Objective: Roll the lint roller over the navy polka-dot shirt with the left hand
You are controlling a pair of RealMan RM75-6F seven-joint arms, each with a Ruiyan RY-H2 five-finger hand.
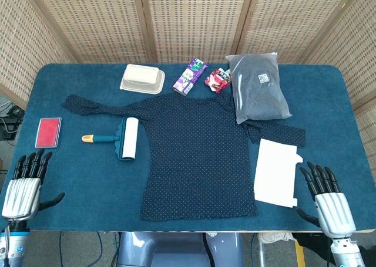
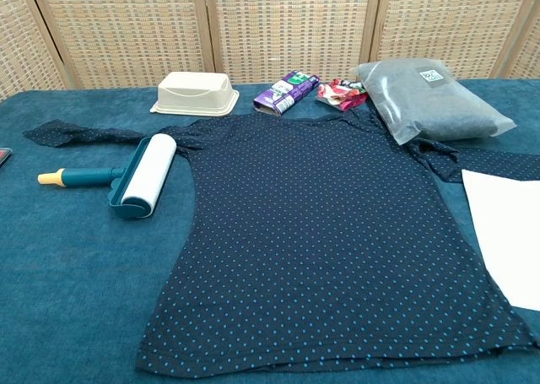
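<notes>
The navy polka-dot shirt (image 1: 197, 152) (image 2: 329, 224) lies spread flat in the middle of the blue table, sleeves out to both sides. The lint roller (image 1: 122, 138) (image 2: 135, 179), with a white roll, teal frame and yellow-tipped handle, rests on the table just left of the shirt's body, below the left sleeve. My left hand (image 1: 24, 183) hovers open above the front left corner, well away from the roller. My right hand (image 1: 328, 199) hovers open above the front right corner. The chest view shows neither hand.
A red flat case (image 1: 48, 132) sits near the left edge. At the back stand a cream box (image 1: 143, 79), a purple packet (image 1: 190, 76), a red packet (image 1: 217, 80) and a grey bag (image 1: 257, 88) lying on the right sleeve. White paper (image 1: 276, 172) lies right of the shirt.
</notes>
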